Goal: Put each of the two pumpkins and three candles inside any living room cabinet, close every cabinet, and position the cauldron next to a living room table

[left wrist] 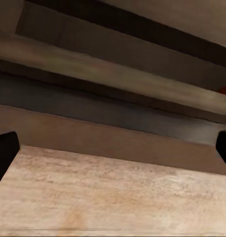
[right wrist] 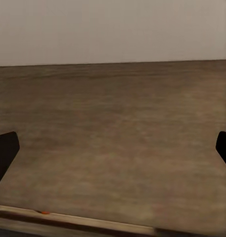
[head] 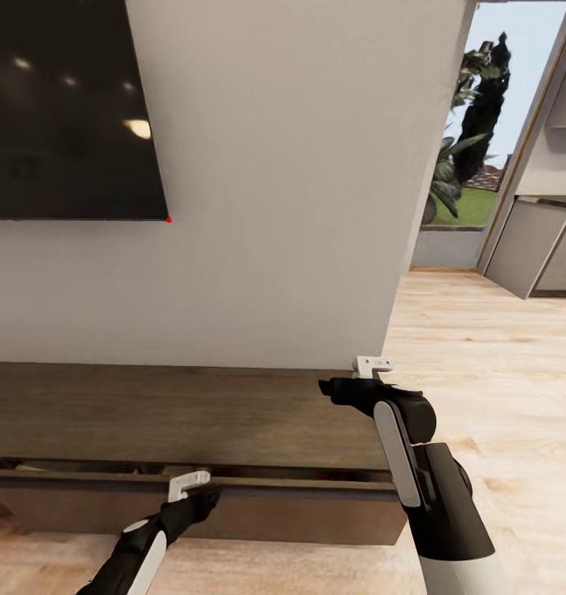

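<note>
A long, low dark-brown cabinet (head: 175, 413) stands against the white wall. Its front panel (head: 299, 504) stands slightly out, leaving a dark gap along the top edge. My left gripper (head: 202, 494) is low at that front panel, next to the gap, and is open with nothing between its fingers (left wrist: 4, 150). In the left wrist view a small orange sliver (left wrist: 224, 89) shows inside the gap; I cannot tell what it is. My right gripper (head: 336, 388) hovers open and empty over the right end of the cabinet top (right wrist: 113, 128). Pumpkins, candles and cauldron are out of view.
A black TV screen (head: 68, 107) hangs on the wall above the cabinet. The wall ends at the right, with light wooden floor (head: 497, 364) beyond it. Further back are a window with plants (head: 468, 157) and grey units (head: 535, 244).
</note>
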Available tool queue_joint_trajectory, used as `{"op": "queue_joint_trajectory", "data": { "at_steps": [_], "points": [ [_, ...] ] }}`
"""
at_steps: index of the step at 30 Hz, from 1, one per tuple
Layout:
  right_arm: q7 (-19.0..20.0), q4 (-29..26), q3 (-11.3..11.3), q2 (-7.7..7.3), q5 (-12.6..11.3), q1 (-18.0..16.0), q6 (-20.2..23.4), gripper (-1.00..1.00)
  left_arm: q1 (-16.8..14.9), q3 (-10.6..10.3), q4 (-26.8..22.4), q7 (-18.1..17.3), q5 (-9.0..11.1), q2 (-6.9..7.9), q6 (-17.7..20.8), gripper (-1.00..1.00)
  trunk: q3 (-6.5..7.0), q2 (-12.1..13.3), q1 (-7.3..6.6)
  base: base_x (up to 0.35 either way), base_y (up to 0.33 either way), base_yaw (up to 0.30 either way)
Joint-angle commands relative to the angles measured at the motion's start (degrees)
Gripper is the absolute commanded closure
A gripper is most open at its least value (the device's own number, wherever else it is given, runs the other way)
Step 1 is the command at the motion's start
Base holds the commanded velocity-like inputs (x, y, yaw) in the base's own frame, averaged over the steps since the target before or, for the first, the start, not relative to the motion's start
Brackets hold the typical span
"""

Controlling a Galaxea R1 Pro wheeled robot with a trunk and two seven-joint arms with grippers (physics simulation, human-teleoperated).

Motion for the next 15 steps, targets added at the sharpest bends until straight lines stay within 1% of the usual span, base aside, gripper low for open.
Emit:
{"op": "queue_joint_trajectory", "data": {
  "at_steps": [1, 5, 12, 15],
  "points": [
    [-0.6, -0.1, 0.0, -0.03, -0.6, -0.1, 0.2, -1.00, -0.1, 0.3, 1.5, -0.2, 0.4, -0.08, 0.4, -1.00, -0.05, 0.0, -0.01, 0.000, 0.000, 0.000],
    [-0.6, -0.1, 0.0, -0.07, -0.6, -0.1, 0.2, -1.00, -0.4, 0.3, 4.8, -0.1, 0.3, -0.07, 0.1, -1.00, -0.05, 0.0, -0.01, 0.000, 0.000, 0.000],
    [-0.6, -0.1, 0.0, -0.06, -0.6, -0.1, 0.2, -1.00, -0.6, 0.2, 6.9, 0.0, 0.2, 0.26, -1.4, -1.00, -0.05, 0.0, -0.01, 0.002, 0.000, 0.000],
    [-0.5, -0.1, 0.0, -0.03, -0.6, -0.1, 0.2, -1.00, -0.6, 0.3, 7.5, 0.0, 0.2, 0.33, -1.7, -1.00, -0.05, 0.0, -0.01, 0.098, 0.000, 0.000]
  ]
}}
